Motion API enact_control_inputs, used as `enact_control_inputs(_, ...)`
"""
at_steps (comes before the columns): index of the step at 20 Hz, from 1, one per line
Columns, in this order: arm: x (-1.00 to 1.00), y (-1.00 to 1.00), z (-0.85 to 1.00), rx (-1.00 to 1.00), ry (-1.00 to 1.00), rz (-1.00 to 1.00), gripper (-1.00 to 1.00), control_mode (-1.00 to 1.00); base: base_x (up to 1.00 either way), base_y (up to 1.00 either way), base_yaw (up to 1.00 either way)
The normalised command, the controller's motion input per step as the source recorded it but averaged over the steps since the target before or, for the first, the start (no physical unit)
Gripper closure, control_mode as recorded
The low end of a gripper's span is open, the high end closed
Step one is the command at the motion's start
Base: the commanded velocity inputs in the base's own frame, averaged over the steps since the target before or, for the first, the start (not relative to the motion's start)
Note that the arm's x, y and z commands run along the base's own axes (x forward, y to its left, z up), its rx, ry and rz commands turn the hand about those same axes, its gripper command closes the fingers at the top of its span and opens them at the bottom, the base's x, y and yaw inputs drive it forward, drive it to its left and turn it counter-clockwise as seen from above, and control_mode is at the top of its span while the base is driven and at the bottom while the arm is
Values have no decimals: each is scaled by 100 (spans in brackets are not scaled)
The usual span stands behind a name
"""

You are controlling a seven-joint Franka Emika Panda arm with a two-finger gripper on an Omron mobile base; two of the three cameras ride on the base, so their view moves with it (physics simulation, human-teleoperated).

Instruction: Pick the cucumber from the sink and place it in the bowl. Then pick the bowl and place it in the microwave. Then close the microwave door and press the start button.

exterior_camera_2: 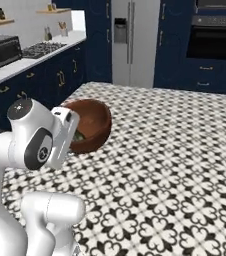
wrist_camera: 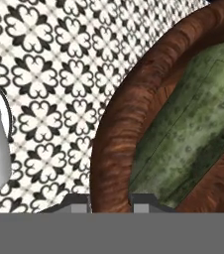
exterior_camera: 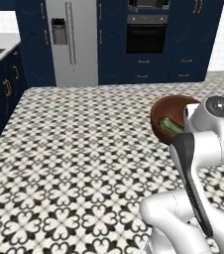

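**Bowl in transit: cucumber aboard, microwave next**

A white robot arm carries the bowl (exterior_camera: 167, 119) above a kitchen floor (exterior_camera: 84, 149) of black-and-white flower-patterned tiles. The hand (wrist_camera: 111, 201) straddles the bowl's rim, one dark fingertip outside the wall and one inside, seemingly pinching the rim between them; nothing else supports the bowl in either base view, so the grip appears to bear its weight. The cucumber (wrist_camera: 193, 129) lies inside the bowl, slanting across its darker interior.

By the look of things, the first step is done: the vegetable is out of the sink and in the bowl. The step in hand is the carry to the microwave, and the bowl hangs well apart from any worktop. The next move likely calls for a level, steady carry, so the cucumber does not roll out, then a careful entry into the microwave's opening. The door and start button are yet to come.

The bowl is round and wide, reddish-brown, with wood-like streaks along its thick rim. The cucumber is dull green, mottled and faintly bumpy, a slim cylinder. Dark blue cabinets (exterior_camera: 34, 44), a grey refrigerator (exterior_camera: 72, 39) and a black wall oven (exterior_camera: 146, 37) line the far wall.
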Motion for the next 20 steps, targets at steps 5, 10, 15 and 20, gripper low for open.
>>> enact_control_inputs(5,0,0,0,0,0,0,100,100,98,0,-41)
enact_control_inputs(10,0,0,0,0,0,0,100,100,100,-22,-4)
enact_control_inputs(15,0,0,0,0,0,0,100,100,100,-79,28)
enact_control_inputs(20,0,0,0,0,0,0,100,100,100,-100,25)
